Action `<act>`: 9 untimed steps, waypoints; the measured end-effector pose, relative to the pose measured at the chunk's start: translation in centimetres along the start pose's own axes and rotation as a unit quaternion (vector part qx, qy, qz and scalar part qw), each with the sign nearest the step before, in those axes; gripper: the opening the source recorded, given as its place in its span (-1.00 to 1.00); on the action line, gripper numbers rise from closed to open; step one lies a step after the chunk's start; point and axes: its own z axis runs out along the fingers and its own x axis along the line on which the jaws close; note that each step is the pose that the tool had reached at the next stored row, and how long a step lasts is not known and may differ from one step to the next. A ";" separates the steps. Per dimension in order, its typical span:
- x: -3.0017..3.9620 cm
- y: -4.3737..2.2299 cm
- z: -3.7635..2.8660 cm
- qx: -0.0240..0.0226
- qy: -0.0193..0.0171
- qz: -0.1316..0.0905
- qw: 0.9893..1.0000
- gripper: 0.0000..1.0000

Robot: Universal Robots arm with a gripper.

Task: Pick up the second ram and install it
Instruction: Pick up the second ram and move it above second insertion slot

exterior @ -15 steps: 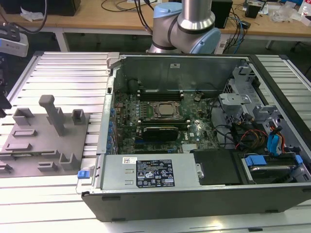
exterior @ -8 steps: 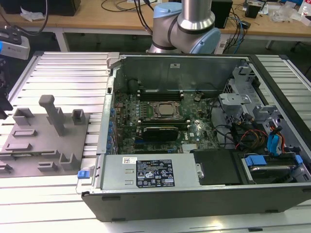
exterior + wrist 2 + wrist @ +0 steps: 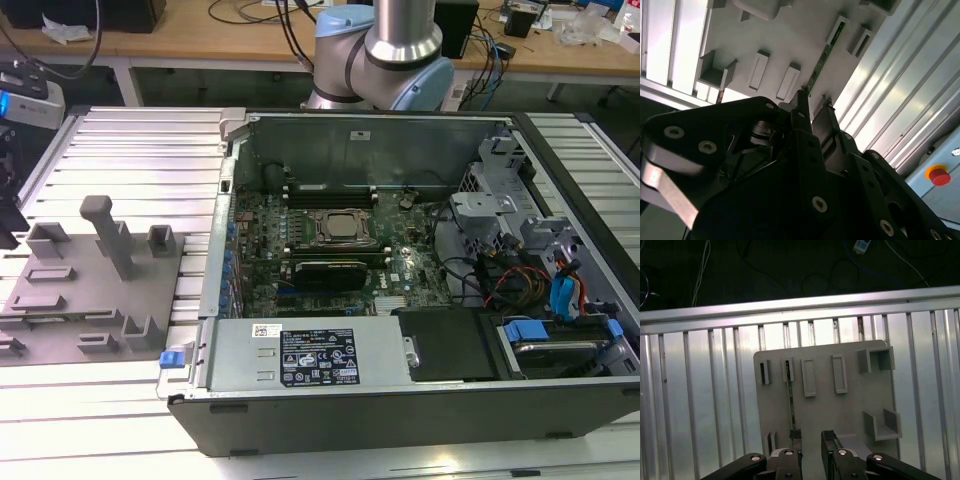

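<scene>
Standing on edge in a slot of the grey tray [image 3: 840, 417], the second ram [image 3: 790, 400] appears in the first wrist view as a thin dark strip running straight toward the claw [image 3: 811, 436]. The claw is parted by a modest gap and holds nothing. The strip's near end lines up with one fingertip [image 3: 795, 436] rather than with the gap; whether they touch I cannot tell.

In the second wrist view the second ram [image 3: 824, 56] shows a green edge ending right at a fingertip [image 3: 801, 102], with the claw [image 3: 814, 109] parted and empty over the tray [image 3: 790, 35].

In the exterior view the tray [image 3: 60, 310] lies on the ribbed counter [image 3: 130, 150], to the exterior view's left of the open computer case [image 3: 400, 400]. The arm [image 3: 400, 40] rises behind the case.
</scene>
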 end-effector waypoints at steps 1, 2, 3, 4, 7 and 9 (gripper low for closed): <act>0.00 0.00 0.07 0.000 0.000 0.000 1.000 -0.40; 0.00 0.00 0.13 0.000 0.000 0.000 1.000 -0.40; 0.00 -0.01 0.24 0.000 0.000 0.000 1.000 -0.40; 0.00 -0.01 0.30 0.000 0.000 0.000 1.000 -0.40; 0.00 -0.02 0.52 0.000 0.000 0.000 1.000 -0.40; 0.00 -0.02 0.71 0.000 0.000 0.000 1.000 -0.40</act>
